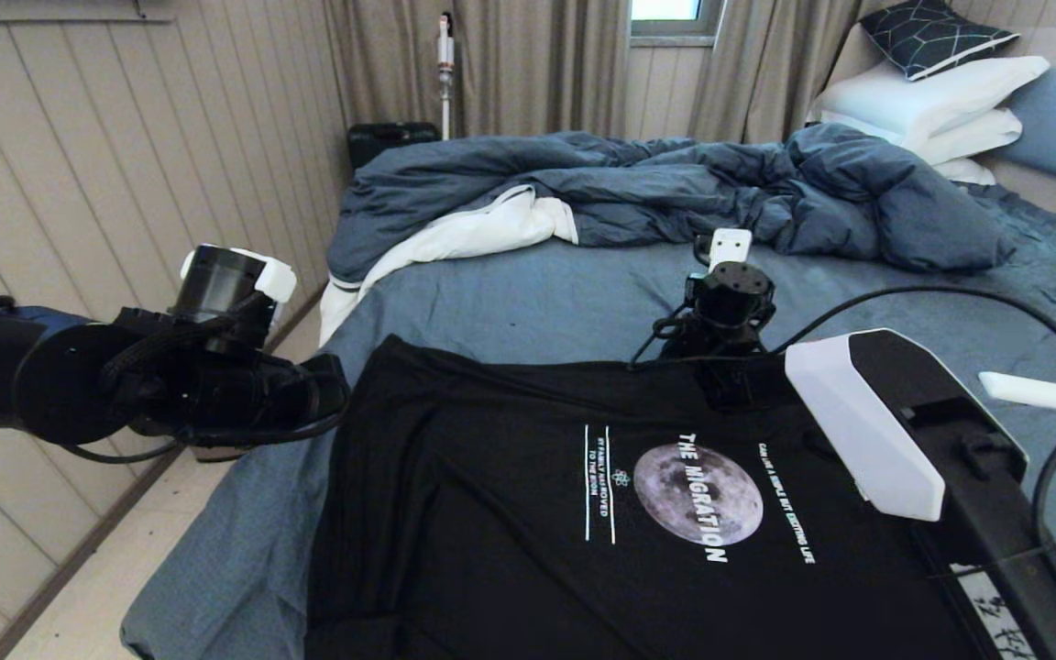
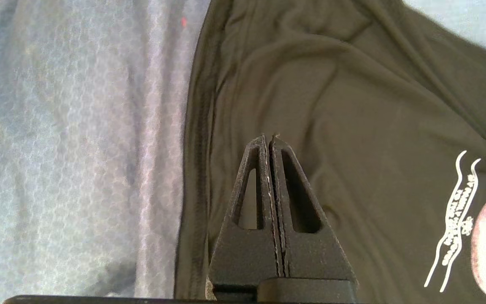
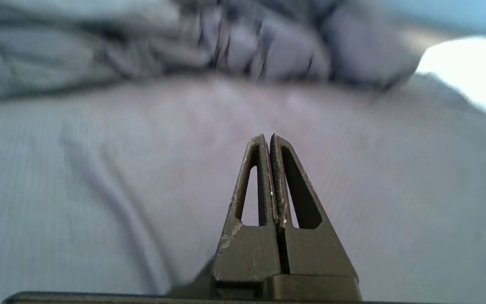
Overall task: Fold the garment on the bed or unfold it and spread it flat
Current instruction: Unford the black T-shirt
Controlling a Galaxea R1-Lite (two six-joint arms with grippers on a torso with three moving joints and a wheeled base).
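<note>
Both pincers are pressed together on nothing. Left gripper (image 2: 270,137) is held over the garment's (image 1: 583,513) left hem, just beside the bare sheet of the bed (image 1: 537,293); right gripper (image 3: 270,136) is poised past the shirt's far edge, toward the duvet (image 1: 675,183). With the shirt spread print-up on the near bed, jaws should be parted first, then only one fabric layer at an edge is best pinched, the sheet being left out.

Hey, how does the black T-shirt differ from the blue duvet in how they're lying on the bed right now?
The T-shirt lies spread nearly flat at the near end of the bed, print up; the duvet is bunched in a rumpled heap farther back, by the pillows. The T-shirt is black with a grey moon and white lettering; the duvet is dark blue with white lining showing. Both rest on the blue-grey sheet, neither held by a pincer.
</note>
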